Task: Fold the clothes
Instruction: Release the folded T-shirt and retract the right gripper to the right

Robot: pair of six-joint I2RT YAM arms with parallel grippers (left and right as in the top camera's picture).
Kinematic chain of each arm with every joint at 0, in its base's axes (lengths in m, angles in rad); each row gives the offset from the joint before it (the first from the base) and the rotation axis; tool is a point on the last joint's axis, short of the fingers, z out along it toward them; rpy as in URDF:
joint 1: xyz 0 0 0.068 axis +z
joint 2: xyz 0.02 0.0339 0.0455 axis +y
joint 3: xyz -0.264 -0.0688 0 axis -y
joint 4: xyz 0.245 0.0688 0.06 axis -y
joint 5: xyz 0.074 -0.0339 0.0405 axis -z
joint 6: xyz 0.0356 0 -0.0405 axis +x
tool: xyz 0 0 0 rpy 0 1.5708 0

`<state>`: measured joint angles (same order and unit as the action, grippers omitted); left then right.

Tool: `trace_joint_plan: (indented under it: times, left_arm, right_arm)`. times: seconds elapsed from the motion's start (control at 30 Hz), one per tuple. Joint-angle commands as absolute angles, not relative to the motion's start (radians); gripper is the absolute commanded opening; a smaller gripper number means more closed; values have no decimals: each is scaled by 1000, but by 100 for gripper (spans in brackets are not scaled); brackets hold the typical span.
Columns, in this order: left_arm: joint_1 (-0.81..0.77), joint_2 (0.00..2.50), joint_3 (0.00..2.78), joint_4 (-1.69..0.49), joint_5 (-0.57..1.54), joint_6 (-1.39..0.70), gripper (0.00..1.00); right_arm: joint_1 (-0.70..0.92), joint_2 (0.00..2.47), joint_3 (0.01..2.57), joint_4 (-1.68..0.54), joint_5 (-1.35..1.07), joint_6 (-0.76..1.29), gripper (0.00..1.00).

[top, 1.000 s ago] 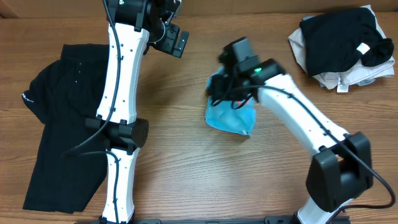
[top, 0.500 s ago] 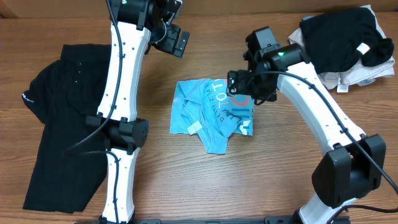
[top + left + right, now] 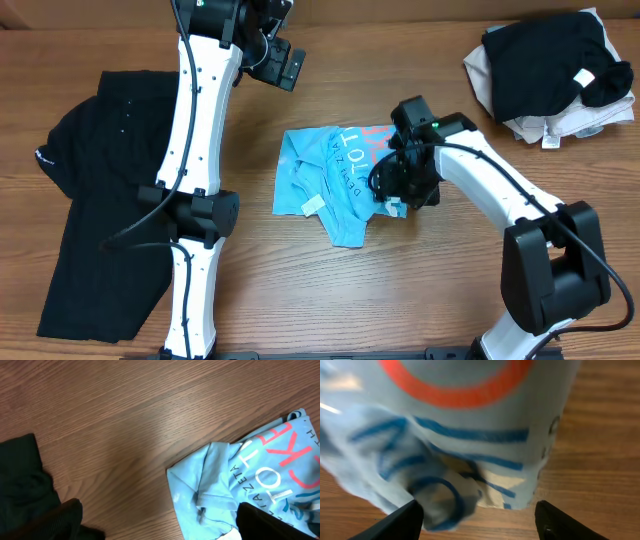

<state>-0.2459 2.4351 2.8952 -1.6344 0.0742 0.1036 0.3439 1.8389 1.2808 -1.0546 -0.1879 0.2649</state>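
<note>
T-shirt (image 3: 330, 180) edge beneath right claw (image 3: 401, 199)

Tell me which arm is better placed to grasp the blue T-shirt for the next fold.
Right. The right pincer is open directly over the right edge of the T-shirt, with cloth between its fingers in the wrist view. The left pincer hangs over the table, beyond the shirt's top-left corner.

top-down overhead, wrists close on t-shirt (image 3: 330, 185)
</note>
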Motion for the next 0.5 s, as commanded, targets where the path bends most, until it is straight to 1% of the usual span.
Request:
trace_joint_plan:
  times: [0.0,0.07,0.3,0.37,0.43,0.47]
  left_arm:
    - [-235,2433,2894,-1634,71,105,100]
    - [-235,2433,2894,-1634,71,105,100]
    - [-236,2433,2893,-1636,71,105,100]
    - [-235,2433,2893,-1638,71,105,100]
    - [-235,2433,2893,-1640,71,105,100]
    - [-235,2433,2893,-1642,71,105,100]
  right_arm:
    - [345,1814,1242,-1031,-186,254,74]
    - [345,1814,1213,-995,-158,254,73]
    - [344,1814,1083,-810,-115,204,63]
    - [341,1814,1052,-761,-85,204,58]
    - [331,1814,1024,-725,-60,204,39]
    - [324,1814,1019,-723,-52,204,26]
